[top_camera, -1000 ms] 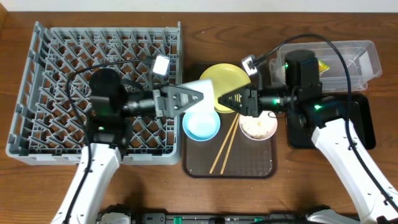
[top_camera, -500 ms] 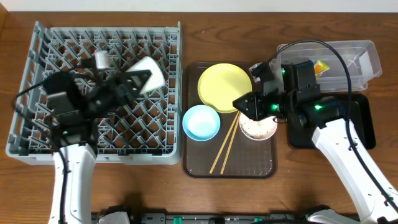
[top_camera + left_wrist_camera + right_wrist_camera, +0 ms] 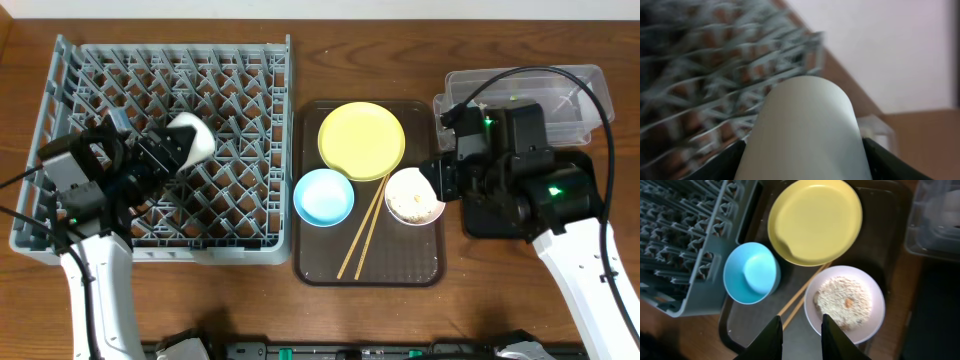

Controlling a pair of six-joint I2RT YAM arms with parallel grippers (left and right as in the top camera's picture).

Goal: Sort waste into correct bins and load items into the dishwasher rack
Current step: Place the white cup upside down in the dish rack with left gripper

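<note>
The left tool is gripping the small white cup by its sides, jaws spread wide around it, holding it over the middle of the rack. The cup is looking light, stiff and smooth, so it may be slipping if the grip loosens. Just right of the rack, on the brown tray, the white bowl is carrying rice scraps; the blue bowl and yellow plate are lying empty. The right tool is hovering over that white bowl, partly open and gripping nothing.
</note>
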